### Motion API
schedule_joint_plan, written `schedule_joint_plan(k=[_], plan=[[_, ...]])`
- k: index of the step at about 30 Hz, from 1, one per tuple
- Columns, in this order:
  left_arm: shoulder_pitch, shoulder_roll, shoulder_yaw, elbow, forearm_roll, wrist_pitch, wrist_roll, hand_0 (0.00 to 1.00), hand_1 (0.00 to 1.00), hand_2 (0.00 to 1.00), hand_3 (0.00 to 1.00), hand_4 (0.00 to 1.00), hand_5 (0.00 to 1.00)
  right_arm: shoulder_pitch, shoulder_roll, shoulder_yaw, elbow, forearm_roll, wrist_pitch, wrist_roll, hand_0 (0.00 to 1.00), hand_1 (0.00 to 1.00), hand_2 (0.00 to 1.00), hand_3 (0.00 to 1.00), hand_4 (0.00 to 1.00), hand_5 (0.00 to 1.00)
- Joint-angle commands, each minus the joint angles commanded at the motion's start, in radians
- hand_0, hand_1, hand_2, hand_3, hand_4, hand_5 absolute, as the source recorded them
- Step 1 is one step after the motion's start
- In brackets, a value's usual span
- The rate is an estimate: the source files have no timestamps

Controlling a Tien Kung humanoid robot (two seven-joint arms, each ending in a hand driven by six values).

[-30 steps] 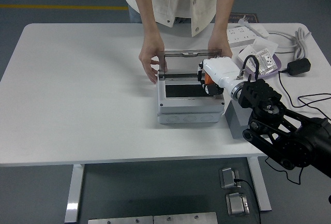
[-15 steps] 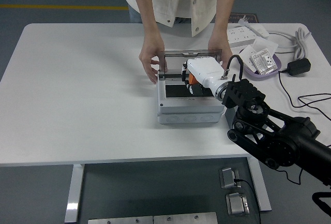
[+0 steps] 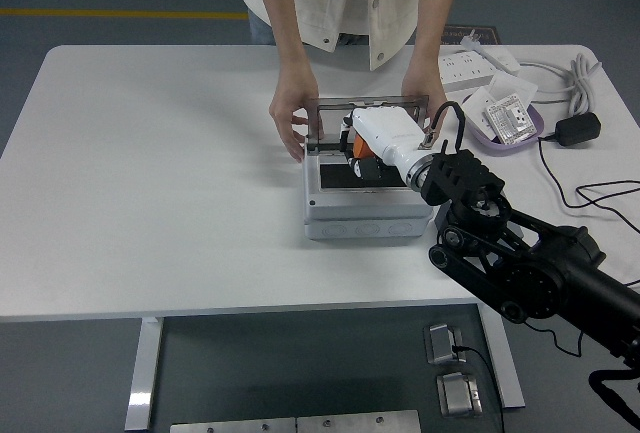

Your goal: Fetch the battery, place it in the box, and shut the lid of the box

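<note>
Right hand over the open box, battery about to go in

The right hand (image 3: 372,143) reaches in from the right over the grey box (image 3: 367,203), its fingers (image 3: 362,169) curled on an orange-and-black object, seemingly the battery (image 3: 365,158), just above the dark opening. A person at the far side steadies things: one hand (image 3: 291,113) at the box's far-left corner, the other (image 3: 424,86) holding the clear lid (image 3: 345,113) upright, probably to keep the opening clear. The box stands mid-worktop (image 3: 150,173).
</note>
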Motion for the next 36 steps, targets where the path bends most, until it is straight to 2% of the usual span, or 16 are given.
schedule_joint_plan(k=[9, 10, 15, 16, 21, 22, 27, 28, 33, 34, 36], plan=[[-0.006, 0.002, 0.007, 0.0, -0.006, 0.0, -0.001, 0.459, 0.603, 0.556, 0.536, 0.382, 0.002, -0.005, 0.0, 0.015, -0.008, 0.024, 0.0, 0.038, 0.12, 0.199, 0.243, 0.22, 0.002, 0.002], [-0.007, 0.002, 0.008, 0.0, -0.006, 0.0, -0.002, 0.459, 0.603, 0.555, 0.536, 0.381, 0.002, -0.005, 0.001, 0.015, -0.01, 0.025, -0.003, 0.04, 0.238, 0.245, 0.313, 0.316, 0.065, 0.032], [-0.009, 0.002, 0.009, 0.0, -0.005, -0.001, -0.001, 0.459, 0.603, 0.555, 0.536, 0.381, 0.002, -0.008, 0.005, 0.016, -0.015, 0.03, -0.019, 0.05, 0.238, 0.245, 0.313, 0.316, 0.065, 0.032], [-0.009, 0.002, 0.008, 0.0, -0.004, -0.001, 0.0, 0.459, 0.602, 0.555, 0.536, 0.378, 0.002, -0.008, 0.006, 0.016, -0.016, 0.029, -0.021, 0.051, 0.327, 0.301, 0.346, 0.358, 0.343, 0.135], [-0.011, 0.001, 0.012, 0.0, -0.006, -0.001, -0.001, 0.459, 0.602, 0.555, 0.536, 0.378, 0.002, -0.009, 0.008, 0.016, -0.02, 0.02, -0.016, 0.052, 0.327, 0.301, 0.346, 0.358, 0.343, 0.135], [-0.011, 0.001, 0.013, 0.0, -0.007, -0.001, -0.001, 0.458, 0.6, 0.553, 0.534, 0.366, 0.002, -0.01, 0.008, 0.016, -0.02, 0.016, -0.014, 0.051, 0.315, 0.312, 0.362, 0.39, 0.664, 0.232], [-0.011, 0.002, 0.012, 0.0, -0.007, 0.0, -0.001, 0.458, 0.6, 0.553, 0.534, 0.366, 0.002, -0.011, 0.005, 0.013, -0.021, -0.017, -0.002, 0.037, 0.315, 0.312, 0.362, 0.39, 0.664, 0.232], [-0.011, 0.002, 0.012, 0.0, -0.006, 0.0, -0.001, 0.457, 0.6, 0.552, 0.534, 0.367, 0.002, -0.011, 0.004, 0.012, -0.02, -0.02, -0.001, 0.035, 0.323, 0.339, 0.383, 0.418, 0.745, 0.443], [-0.012, 0.002, 0.012, 0.0, -0.006, 0.0, -0.001, 0.457, 0.6, 0.552, 0.534, 0.367, 0.002, -0.013, 0.002, 0.01, -0.024, -0.019, -0.003, 0.035, 0.323, 0.339, 0.383, 0.418, 0.745, 0.443], [-0.012, 0.002, 0.012, 0.0, -0.006, 0.0, -0.001, 0.457, 0.598, 0.551, 0.535, 0.364, 0.002, -0.013, 0.002, 0.009, -0.024, -0.017, -0.004, 0.036, 0.484, 0.395, 0.428, 0.447, 0.764, 0.457], [-0.012, 0.002, 0.011, 0.0, -0.005, 0.0, -0.001, 0.457, 0.598, 0.551, 0.535, 0.364, 0.002, -0.014, 0.002, 0.008, -0.025, -0.015, -0.006, 0.037, 0.484, 0.395, 0.428, 0.447, 0.764, 0.457]])
